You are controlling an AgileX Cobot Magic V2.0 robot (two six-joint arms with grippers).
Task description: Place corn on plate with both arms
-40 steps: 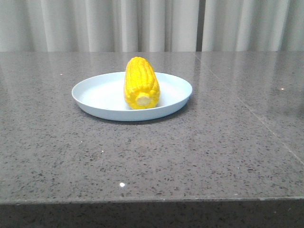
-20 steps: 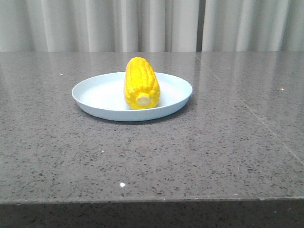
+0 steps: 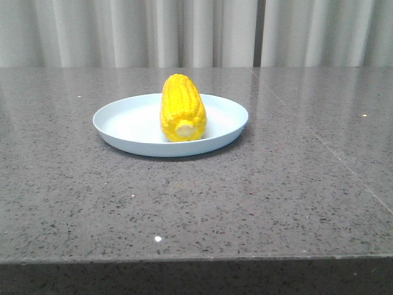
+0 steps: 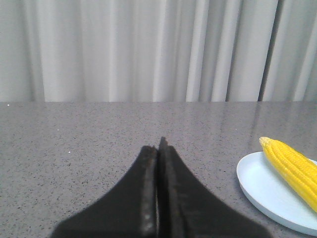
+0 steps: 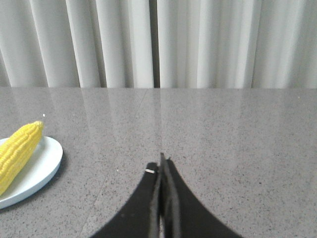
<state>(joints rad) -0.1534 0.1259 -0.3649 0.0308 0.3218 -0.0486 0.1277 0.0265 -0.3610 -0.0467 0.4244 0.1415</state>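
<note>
The yellow corn (image 3: 182, 107) lies in the pale blue plate (image 3: 123, 123) on the grey table, its cream stub end toward the front. No gripper shows in the front view. In the left wrist view my left gripper (image 4: 158, 148) is shut and empty, over bare table, with the plate (image 4: 262, 186) and corn (image 4: 292, 166) off to its side. In the right wrist view my right gripper (image 5: 161, 166) is shut and empty, with the plate (image 5: 42, 163) and corn (image 5: 17, 148) off to its other side.
The grey speckled stone table (image 3: 245, 196) has a seam line running back on the right (image 3: 319, 144) and a front edge near the bottom of the front view. White curtains (image 3: 184, 31) hang behind the table.
</note>
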